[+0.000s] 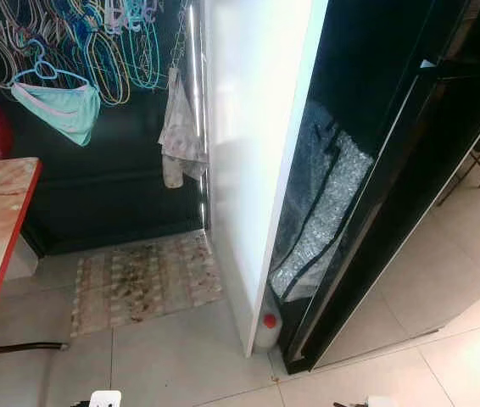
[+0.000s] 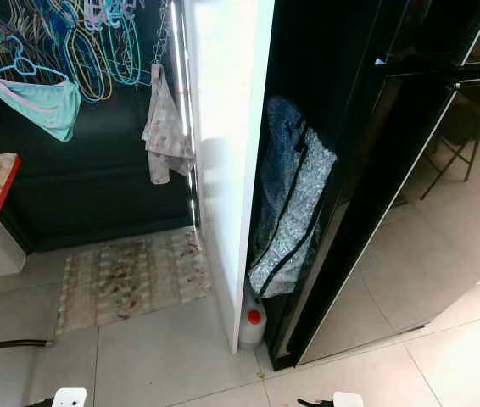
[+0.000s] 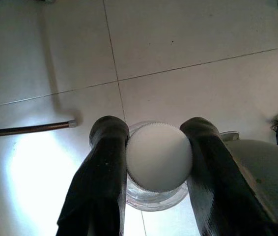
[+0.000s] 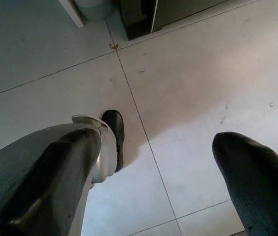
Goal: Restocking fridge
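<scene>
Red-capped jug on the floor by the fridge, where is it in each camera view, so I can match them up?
Left eye view: red-capped jug low centre, against the white wall's foot.
Right eye view: low centre again.
Left wrist view: left gripper shut on a white-capped bottle over floor tiles.
Right wrist view: probably the pale base beyond the open right gripper.
Shared landmark: the white wall's foot.
</scene>
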Available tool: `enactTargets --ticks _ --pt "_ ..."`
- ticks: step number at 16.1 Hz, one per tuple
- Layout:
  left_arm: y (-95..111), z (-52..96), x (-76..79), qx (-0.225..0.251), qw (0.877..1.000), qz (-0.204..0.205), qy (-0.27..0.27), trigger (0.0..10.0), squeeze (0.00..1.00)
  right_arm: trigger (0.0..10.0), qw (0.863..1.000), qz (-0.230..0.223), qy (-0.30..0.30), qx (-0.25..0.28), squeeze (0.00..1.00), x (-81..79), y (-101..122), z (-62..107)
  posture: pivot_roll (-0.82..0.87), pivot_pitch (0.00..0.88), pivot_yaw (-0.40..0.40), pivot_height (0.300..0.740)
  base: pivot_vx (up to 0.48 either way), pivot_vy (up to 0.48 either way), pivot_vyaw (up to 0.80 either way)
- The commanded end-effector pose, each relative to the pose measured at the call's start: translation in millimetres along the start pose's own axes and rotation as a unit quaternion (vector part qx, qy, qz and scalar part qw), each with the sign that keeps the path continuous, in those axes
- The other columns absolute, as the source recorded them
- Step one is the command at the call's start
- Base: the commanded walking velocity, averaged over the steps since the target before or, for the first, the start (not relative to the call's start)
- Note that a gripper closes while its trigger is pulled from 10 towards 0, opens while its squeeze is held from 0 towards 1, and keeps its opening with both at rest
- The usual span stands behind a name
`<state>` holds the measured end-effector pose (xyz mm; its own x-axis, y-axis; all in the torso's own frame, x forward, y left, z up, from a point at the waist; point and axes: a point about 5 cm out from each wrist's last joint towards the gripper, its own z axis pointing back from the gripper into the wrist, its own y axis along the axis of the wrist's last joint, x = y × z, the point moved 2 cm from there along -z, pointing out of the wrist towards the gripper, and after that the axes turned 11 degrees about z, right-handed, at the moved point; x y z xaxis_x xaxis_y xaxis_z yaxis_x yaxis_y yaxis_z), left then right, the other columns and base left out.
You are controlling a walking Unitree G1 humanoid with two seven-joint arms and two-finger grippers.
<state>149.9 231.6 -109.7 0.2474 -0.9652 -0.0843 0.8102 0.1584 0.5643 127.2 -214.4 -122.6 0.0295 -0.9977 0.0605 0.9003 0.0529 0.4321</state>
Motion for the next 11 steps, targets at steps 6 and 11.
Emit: enactTargets --ticks 6,11 --pt "-2.9 0.4 0.4 -0.005 1.0 0.008 0.004 10.0 0.0 10.0 1.0 -0.006 -0.003 0.006 0.0 2.5 1.4 0.3 0.03 0.0 -0.028 0.74 0.0 0.0 0.0" --pt "-3.1 0.3 1.4 -0.006 1.0 0.013 0.005 10.0 0.0 10.0 1.0 0.004 -0.001 0.007 0.0 3.1 2.7 0.2 0.03 0.0 -0.033 0.74 0.0 0.0 0.0"
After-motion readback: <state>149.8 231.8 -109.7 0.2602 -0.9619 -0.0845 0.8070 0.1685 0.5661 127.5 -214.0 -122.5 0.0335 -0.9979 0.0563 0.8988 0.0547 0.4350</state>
